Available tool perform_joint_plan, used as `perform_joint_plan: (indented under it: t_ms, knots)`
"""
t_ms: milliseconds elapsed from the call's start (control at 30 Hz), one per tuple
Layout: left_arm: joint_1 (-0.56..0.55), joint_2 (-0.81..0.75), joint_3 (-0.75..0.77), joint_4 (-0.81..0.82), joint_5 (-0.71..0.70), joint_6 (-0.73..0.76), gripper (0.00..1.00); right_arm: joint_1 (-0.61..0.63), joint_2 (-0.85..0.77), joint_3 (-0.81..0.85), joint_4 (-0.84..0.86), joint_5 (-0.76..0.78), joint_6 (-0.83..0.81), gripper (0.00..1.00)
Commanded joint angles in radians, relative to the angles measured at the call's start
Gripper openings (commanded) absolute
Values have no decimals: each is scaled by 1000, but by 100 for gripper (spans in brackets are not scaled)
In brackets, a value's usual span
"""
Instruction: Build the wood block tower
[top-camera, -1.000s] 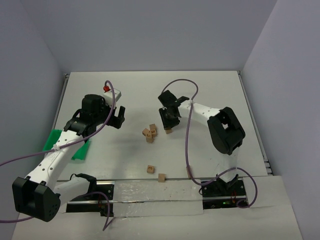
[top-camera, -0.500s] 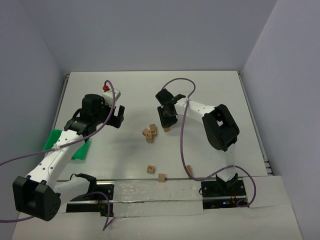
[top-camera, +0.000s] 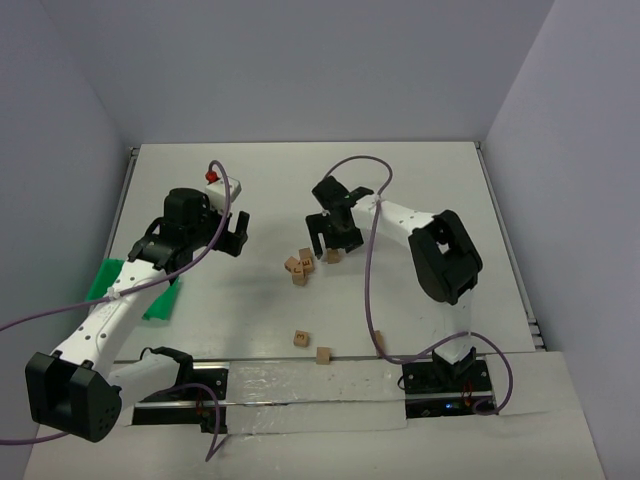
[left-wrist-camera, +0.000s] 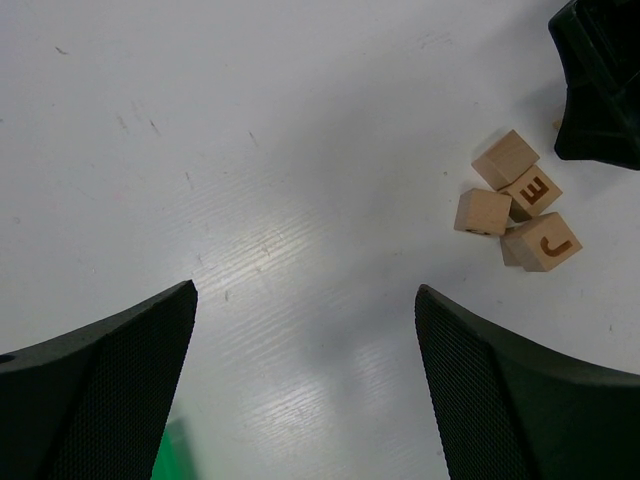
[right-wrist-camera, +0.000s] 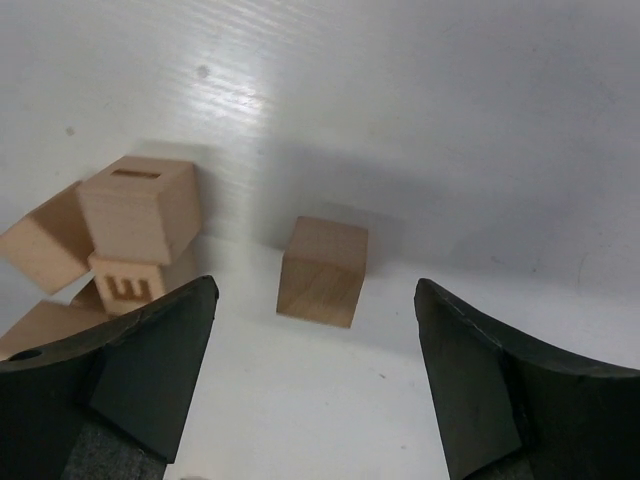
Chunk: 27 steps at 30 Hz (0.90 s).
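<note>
The tower (top-camera: 299, 267) is a small clump of tan wood blocks at mid-table, and its letters E and J face up in the left wrist view (left-wrist-camera: 518, 214). In the right wrist view one cube of the tower (right-wrist-camera: 138, 208) sits on top of the E cube. A single wood block (right-wrist-camera: 322, 270) rests on the table just right of the clump, also visible from above (top-camera: 334, 257). My right gripper (right-wrist-camera: 315, 288) hangs over that block, open, fingers apart from it. My left gripper (left-wrist-camera: 305, 292) is open and empty, left of the tower (top-camera: 239, 233).
Three loose wood blocks (top-camera: 300, 339) (top-camera: 323, 354) lie near the front edge. A green tray (top-camera: 112, 280) sits at the left under my left arm. A small white and red part sits on my left arm's wrist. Purple cables loop over both arms.
My right gripper has opened and let go of the block it held, which now rests beside the tower. The left arm has stayed put.
</note>
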<state>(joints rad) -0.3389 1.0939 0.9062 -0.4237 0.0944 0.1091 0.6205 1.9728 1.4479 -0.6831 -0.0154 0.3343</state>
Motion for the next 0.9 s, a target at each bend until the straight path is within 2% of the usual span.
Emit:
perform_joint_plan:
  t_ms: [0, 100, 200, 300, 333, 400, 433, 500, 633, 867]
  knots:
    - [7, -25, 63, -20, 110, 28, 99, -5, -168, 63, 32, -47, -151, 87]
    - [13, -37, 76, -66, 247, 66, 99, -12, -245, 61, 59, -135, -318, 88]
    - [20, -47, 81, -67, 281, 58, 99, -18, -288, 48, 59, -227, -431, 89]
    - [107, -49, 102, -73, 428, 59, 99, -19, -324, 15, 43, -394, -622, 89]
    - [116, -47, 105, -81, 476, 63, 99, -19, -325, 12, 31, -409, -639, 89]
    - [185, -30, 132, -103, 577, 71, 99, -18, -317, 20, -19, -516, -767, 89]
    - [219, -14, 152, -139, 658, 87, 99, -18, -291, 52, -101, -573, -842, 89]
    - [250, 22, 189, -178, 761, 110, 99, -18, -258, 86, -164, -658, -968, 89]
    - [256, 31, 197, -164, 765, 83, 99, -11, -229, 103, -163, -707, -1065, 90]
    - [277, -1, 148, -85, 727, 16, 99, 44, -213, 52, -69, -684, -1171, 89]
